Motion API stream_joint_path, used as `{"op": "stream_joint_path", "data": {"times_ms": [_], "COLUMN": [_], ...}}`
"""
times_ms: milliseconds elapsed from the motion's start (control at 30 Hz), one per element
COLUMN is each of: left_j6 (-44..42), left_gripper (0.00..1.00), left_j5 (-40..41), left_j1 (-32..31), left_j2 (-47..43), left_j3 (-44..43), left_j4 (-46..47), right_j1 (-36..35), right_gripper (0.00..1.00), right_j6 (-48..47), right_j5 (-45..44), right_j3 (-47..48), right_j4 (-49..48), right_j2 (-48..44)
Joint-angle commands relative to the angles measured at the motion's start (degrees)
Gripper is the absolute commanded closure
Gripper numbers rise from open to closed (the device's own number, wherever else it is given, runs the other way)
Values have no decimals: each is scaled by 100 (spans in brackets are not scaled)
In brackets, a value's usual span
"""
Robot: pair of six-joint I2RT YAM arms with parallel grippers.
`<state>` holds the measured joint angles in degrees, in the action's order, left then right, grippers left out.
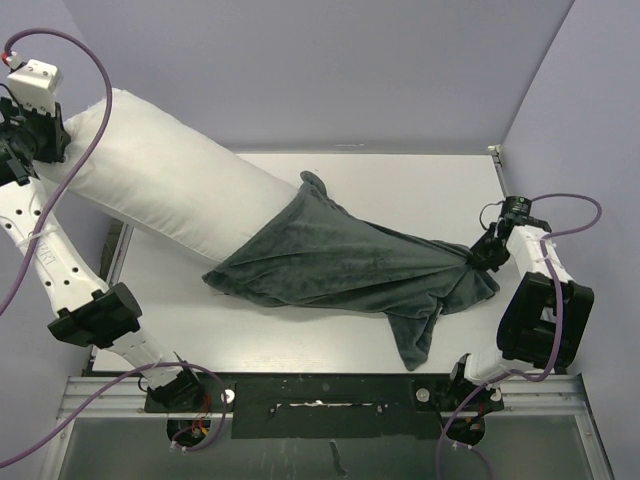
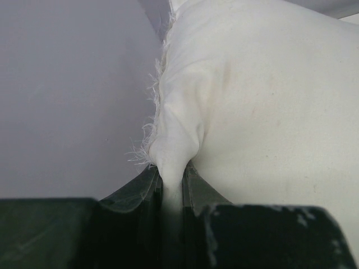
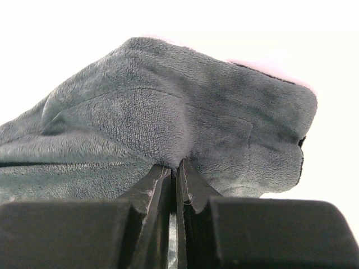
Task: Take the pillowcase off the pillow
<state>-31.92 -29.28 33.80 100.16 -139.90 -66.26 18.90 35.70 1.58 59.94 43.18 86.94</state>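
Note:
The white pillow (image 1: 160, 180) lies slanted from the far left toward the table's middle, with its lower right end inside the pillowcase. The pillowcase (image 1: 340, 265) shows its dark grey-green fleece face and stretches right in a taper. My left gripper (image 1: 35, 140) is shut on the pillow's far left corner; the left wrist view shows white fabric (image 2: 185, 101) pinched between the jaws of the left gripper (image 2: 173, 185). My right gripper (image 1: 485, 255) is shut on the pillowcase's right end; the right wrist view shows fleece (image 3: 168, 123) pinched in the right gripper (image 3: 175, 174).
The white tabletop (image 1: 420, 190) has lilac walls behind and at both sides. A loose flap of the pillowcase (image 1: 415, 335) hangs toward the table's near edge. A black rail (image 1: 330, 405) runs along the front between the arm bases.

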Motion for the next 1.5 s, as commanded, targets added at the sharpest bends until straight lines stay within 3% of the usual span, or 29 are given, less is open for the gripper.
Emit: {"op": "stream_joint_path", "data": {"times_ms": [0, 133, 267, 300, 400, 467, 633, 767, 900, 1000, 1167, 1300, 1367, 1467], "left_j6": [-492, -423, -230, -201, -149, -115, -65, 12, 79, 104, 30, -14, 0, 21], "left_gripper": [100, 100, 100, 100, 100, 100, 100, 100, 100, 100, 100, 100, 100, 100], "left_j5": [212, 198, 153, 175, 313, 409, 654, 753, 770, 785, 808, 802, 786, 774], "left_j1": [189, 184, -44, -147, -515, -731, -1129, -1233, -1283, -1311, -1317, -1304, -1298, -1293], "left_j2": [-64, -65, -139, -202, -490, -628, -810, -818, -831, -863, -934, -954, -948, -939], "left_j3": [-425, -425, -219, -76, 494, 809, 1274, 1380, 1462, 1497, 1570, 1538, 1512, 1470], "left_j4": [1271, 1278, 1111, 1091, 1221, 1336, 1555, 1649, 1742, 1779, 1856, 1877, 1883, 1918], "right_j1": [599, 645, -184, -427, -1251, -1831, -3140, -4497, -6259, -7141, -7721, -7829, -7854, -7804], "right_gripper": [100, 100, 100, 95, 64, 49, 32, 32, 31, 28, 26, 31, 38, 74], "right_j6": [741, 756, 233, 18, -597, -1010, -1809, -2426, -2776, -2953, -3070, -3084, -2980, -2532], "right_j5": [-686, -431, -471, -417, -633, -963, -1301, -64, -255, -441, -449, -905, -1077, -1711], "right_j3": [87, 260, 607, 680, 939, 865, 290, -261, -511, -683, -659, -510, -493, -576], "right_j4": [283, 316, 0, -120, -142, -222, -475, -876, -950, -1210, -1820, -1853, -1858, -1766], "right_j2": [-303, -301, -433, -469, -544, -770, -1672, -2399, -2418, -1994, -1213, -520, -320, -299]}}
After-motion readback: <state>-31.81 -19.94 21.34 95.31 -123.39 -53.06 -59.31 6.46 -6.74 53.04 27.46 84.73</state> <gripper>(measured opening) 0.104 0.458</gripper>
